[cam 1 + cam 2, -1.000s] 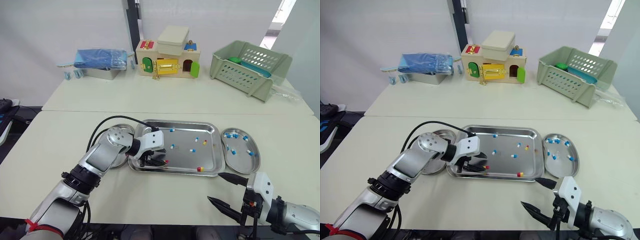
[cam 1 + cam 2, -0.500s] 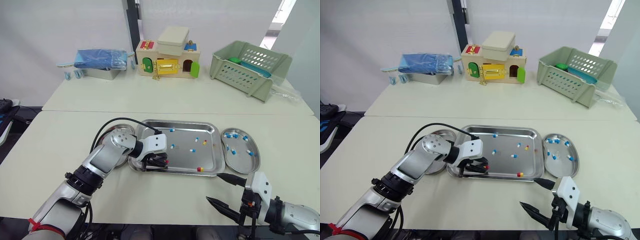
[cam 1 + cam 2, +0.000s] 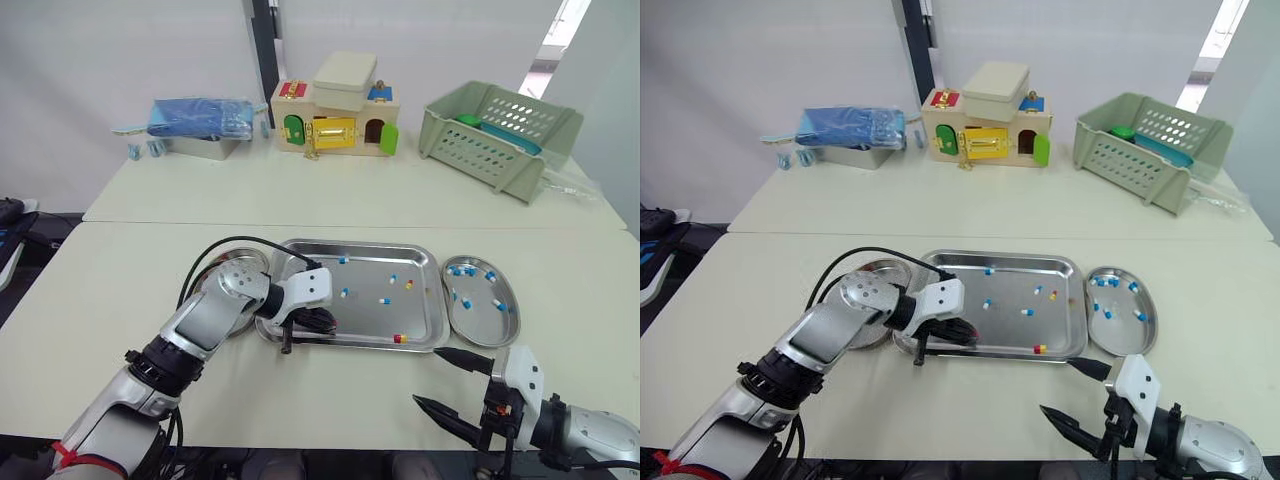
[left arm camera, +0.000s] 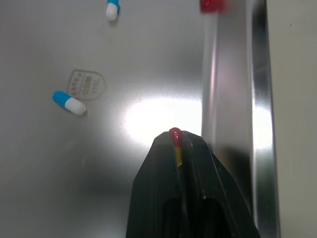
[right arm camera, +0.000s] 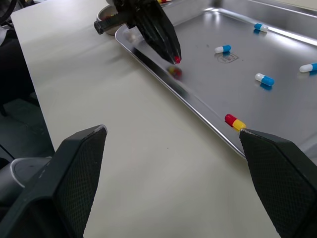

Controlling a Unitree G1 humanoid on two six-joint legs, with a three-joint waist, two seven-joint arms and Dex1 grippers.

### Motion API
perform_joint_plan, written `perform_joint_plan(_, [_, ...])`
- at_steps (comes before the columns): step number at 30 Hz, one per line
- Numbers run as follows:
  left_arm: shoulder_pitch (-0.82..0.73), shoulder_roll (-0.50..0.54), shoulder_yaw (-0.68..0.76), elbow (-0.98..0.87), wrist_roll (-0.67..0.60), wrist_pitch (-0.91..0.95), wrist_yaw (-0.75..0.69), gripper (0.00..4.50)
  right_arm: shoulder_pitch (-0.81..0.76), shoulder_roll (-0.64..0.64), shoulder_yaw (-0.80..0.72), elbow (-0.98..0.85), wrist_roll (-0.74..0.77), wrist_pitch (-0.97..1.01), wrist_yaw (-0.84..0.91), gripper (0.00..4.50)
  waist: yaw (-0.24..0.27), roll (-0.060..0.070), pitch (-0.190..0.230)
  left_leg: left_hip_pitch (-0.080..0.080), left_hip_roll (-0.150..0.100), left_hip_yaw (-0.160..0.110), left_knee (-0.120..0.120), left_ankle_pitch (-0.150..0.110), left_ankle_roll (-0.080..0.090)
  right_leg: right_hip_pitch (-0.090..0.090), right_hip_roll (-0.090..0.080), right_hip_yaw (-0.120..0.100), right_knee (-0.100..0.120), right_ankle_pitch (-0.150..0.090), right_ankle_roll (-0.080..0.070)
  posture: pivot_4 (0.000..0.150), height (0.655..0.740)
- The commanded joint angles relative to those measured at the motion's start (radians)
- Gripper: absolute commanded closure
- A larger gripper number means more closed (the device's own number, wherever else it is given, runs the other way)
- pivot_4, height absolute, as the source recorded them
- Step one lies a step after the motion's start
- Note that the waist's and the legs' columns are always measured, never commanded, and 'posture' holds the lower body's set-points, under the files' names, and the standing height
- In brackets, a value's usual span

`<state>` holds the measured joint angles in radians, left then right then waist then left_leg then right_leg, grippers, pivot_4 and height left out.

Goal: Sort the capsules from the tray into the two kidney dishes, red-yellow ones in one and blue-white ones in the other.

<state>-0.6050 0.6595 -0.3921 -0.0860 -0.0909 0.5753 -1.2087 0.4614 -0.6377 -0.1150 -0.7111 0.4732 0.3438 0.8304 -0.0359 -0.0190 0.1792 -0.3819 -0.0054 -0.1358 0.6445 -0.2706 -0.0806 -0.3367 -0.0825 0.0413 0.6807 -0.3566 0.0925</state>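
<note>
Left arm (image 3: pixel 195 325) silver-grey, round elbow disc, black joint rings, white wrist block, looping black cable (image 3: pixel 235 239), red band (image 3: pixel 64 447) near shoulder. Right gripper (image 3: pixel 427 375) fingers black, pointed.

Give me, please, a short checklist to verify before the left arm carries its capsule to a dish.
1. Left gripper shut on red-yellow capsule: ok.
2. Capsule raised off tray floor, reflection beneath it: ok.
3. Capsule clears tray rim: cannot tell.
4. Left kidney dish ready to receive, partly hidden by arm: cannot tell.
5. Right kidney dish holds blue-white capsules alone: ok.
6. Right gripper open, off the tray: ok.
</note>
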Motion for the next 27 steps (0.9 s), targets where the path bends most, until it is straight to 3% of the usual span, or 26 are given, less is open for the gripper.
perform_joint_plan(1, [0.02, 0.074, 0.149, -0.119, -0.074, 0.135, 0.028, 4.48, -0.005, -0.013, 0.006, -0.012, 0.015, -0.034, 0.034, 0.0, -0.003, 0.0, 0.0, 0.0, 0.0, 0.0, 0.0, 0.0, 0.0, 0.0, 0.0, 0.0, 0.0, 0.0, 0.0, 0.15, 0.74])
perform_joint_plan(8, [0.176, 0.24, 0.374, -0.219, -0.142, 0.293, 0.104, 4.48, -0.1, -0.049, 0.047, 0.013, 0.026, -0.041, 0.102, 0.0, -0.015, 0.0, 0.0, 0.001, 0.0, 0.0, 0.0, 0.0, 0.0, 0.0, 0.0, 0.0, 0.0, 0.0, 0.0, 0.15, 0.74])
perform_joint_plan(13, [0.267, 0.283, 0.493, -0.21, -0.162, 0.347, 0.191, 4.48, -0.144, -0.074, 0.063, 0.054, 0.024, -0.049, 0.137, 0.0, -0.007, 0.0, 0.0, 0.0, 0.0, 0.0, 0.0, 0.0, 0.0, 0.0, 0.0, 0.0, 0.0, 0.0, 0.0, 0.15, 0.74])
perform_joint_plan(26, [0.303, 0.263, 0.494, -0.186, -0.198, 0.337, 0.3, 4.48, -0.182, -0.077, 0.085, 0.091, 0.022, -0.056, 0.149, 0.0, 0.002, 0.0, 0.0, 0.0, 0.0, 0.0, 0.0, 0.0, 0.0, 0.0, 0.0, 0.0, 0.0, 0.0, 0.0, 0.15, 0.74])
perform_joint_plan(27, [0.298, 0.262, 0.492, -0.177, -0.198, 0.332, 0.303, 4.24, -0.179, -0.078, 0.083, 0.093, 0.022, -0.058, 0.15, 0.0, 0.002, 0.0, 0.0, 0.0, 0.0, 0.0, 0.0, 0.0, 0.0, 0.0, 0.0, 0.0, 0.0, 0.0, 0.0, 0.15, 0.74])
